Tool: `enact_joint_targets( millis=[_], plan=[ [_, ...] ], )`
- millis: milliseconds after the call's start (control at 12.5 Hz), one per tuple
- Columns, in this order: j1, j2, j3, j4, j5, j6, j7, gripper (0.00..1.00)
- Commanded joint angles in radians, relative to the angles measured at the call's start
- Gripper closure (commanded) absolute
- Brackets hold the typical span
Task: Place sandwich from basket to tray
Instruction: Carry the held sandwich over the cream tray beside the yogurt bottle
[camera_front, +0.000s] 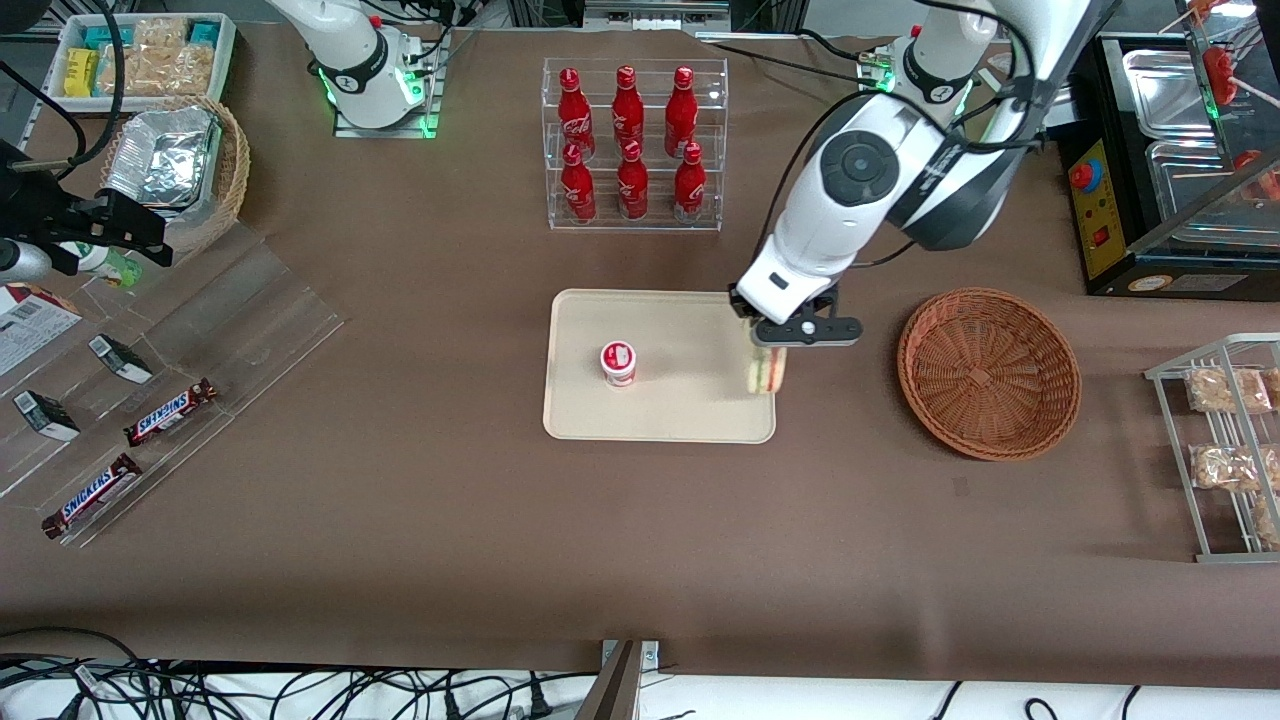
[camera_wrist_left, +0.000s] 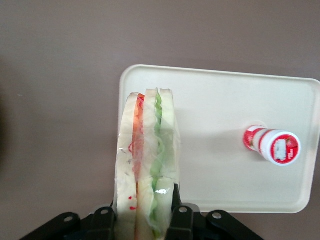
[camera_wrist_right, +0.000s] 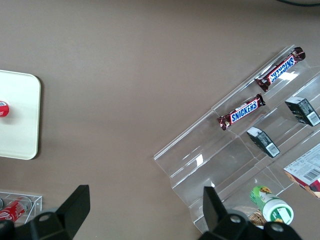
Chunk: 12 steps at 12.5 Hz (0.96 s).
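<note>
The sandwich (camera_wrist_left: 147, 160) hangs in the claw (camera_front: 770, 345), pinched across its flat bread faces near one end, so the wedge points away from the wrist with its green, pink and orange layers edge-on to the wrist camera. Gripping across the bread rather than the filling edge probably gives the two fingers (camera_wrist_left: 177, 212) broad, soft faces to press on, and it keeps the clear wrap from sliding. The claw is closed only as far as the sandwich's thickness allows.

In the front view the sandwich sits over the tray (camera_front: 660, 410), at the edge toward the working arm's end of the desk. Its tip does not yet touch the tray. From the wrist camera it lies partly over the tray's rim and partly over bare brown desk (camera_front: 500, 530), so a little more travel inward would seem wise before letting go.

The wicker basket (camera_front: 988, 372) stands beside the tray, toward the working arm's end, and holds nothing now. A small red-and-white cup (camera_front: 619, 363) stands upright near the tray's middle, well apart from the sandwich, leaving open room between them for the set-down.

Farther from the front camera, a clear rack of red bottles (camera_front: 630, 145) stands out of the way.
</note>
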Motion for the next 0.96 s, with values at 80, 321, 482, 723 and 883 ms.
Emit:
enact_joint_targets(
  millis=[80,321,482,723,883],
  plan=[
    [-0.066,0.090,-0.002,0.014,0.097,0.082,-0.105,0.64],
    [-0.075,0.104,-0.002,-0.056,0.184,0.191,-0.171,0.64],
    [-0.074,0.102,0.000,-0.093,0.244,0.251,-0.217,0.64],
    [-0.065,0.101,-0.002,-0.150,0.388,0.338,-0.361,0.64],
    [-0.063,0.102,0.000,-0.170,0.462,0.355,-0.433,0.64]
  ],
)
